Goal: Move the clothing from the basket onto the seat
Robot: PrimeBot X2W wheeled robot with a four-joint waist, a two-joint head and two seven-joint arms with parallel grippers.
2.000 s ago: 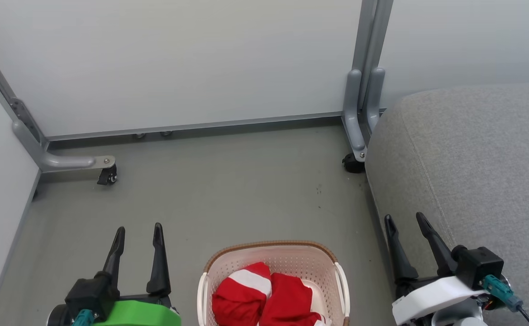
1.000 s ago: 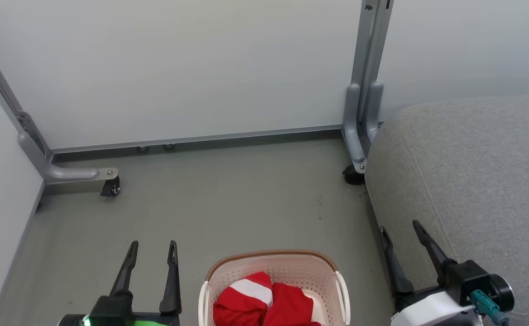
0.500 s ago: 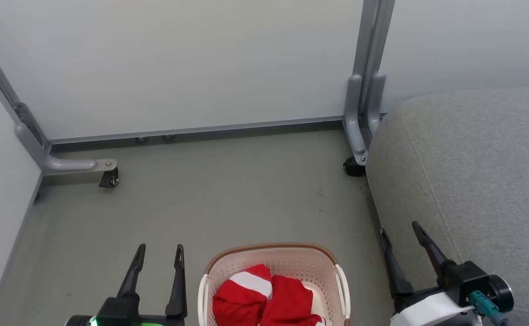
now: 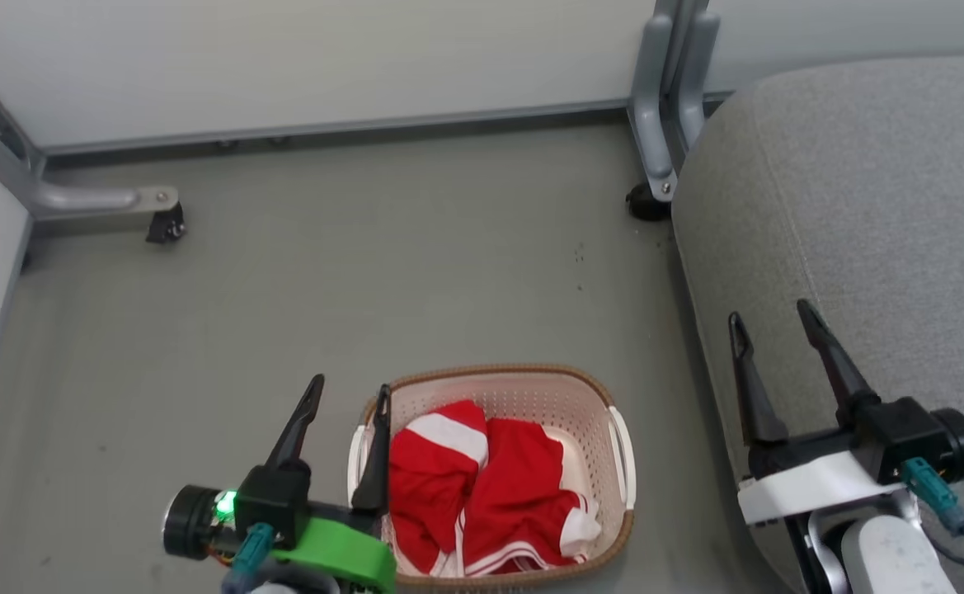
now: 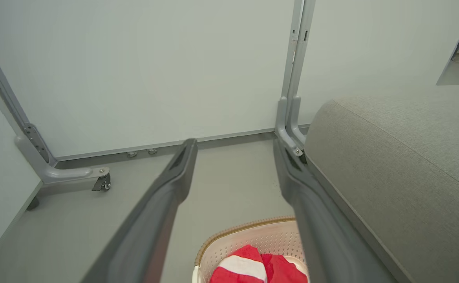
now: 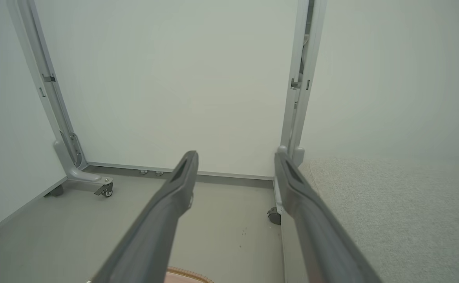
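The cream basket (image 4: 590, 394) with a brown rim sits on the floor at the lower middle of the head view, holding the red clothing (image 4: 482, 487) with white bands. My left gripper (image 4: 348, 391) stands open beside the basket's left rim, one finger over that rim, nothing between its fingers. My right gripper (image 4: 770, 318) is open over the front edge of the grey seat (image 4: 877, 198) on the right. In the left wrist view the basket (image 5: 229, 239) and clothing (image 5: 253, 269) lie low between the open fingers, with the seat (image 5: 402, 157) at right.
White partition panels on grey wheeled feet close the back and left: one caster (image 4: 166, 227) at left, another (image 4: 645, 202) by the seat corner. Bare grey floor (image 4: 383, 272) lies beyond the basket. The right wrist view has the seat (image 6: 390, 212) at right.
The head camera has tilted down, so the whole scene sits higher and more of the basket shows. The left gripper has moved right to the basket's left rim. Both grippers stay open.
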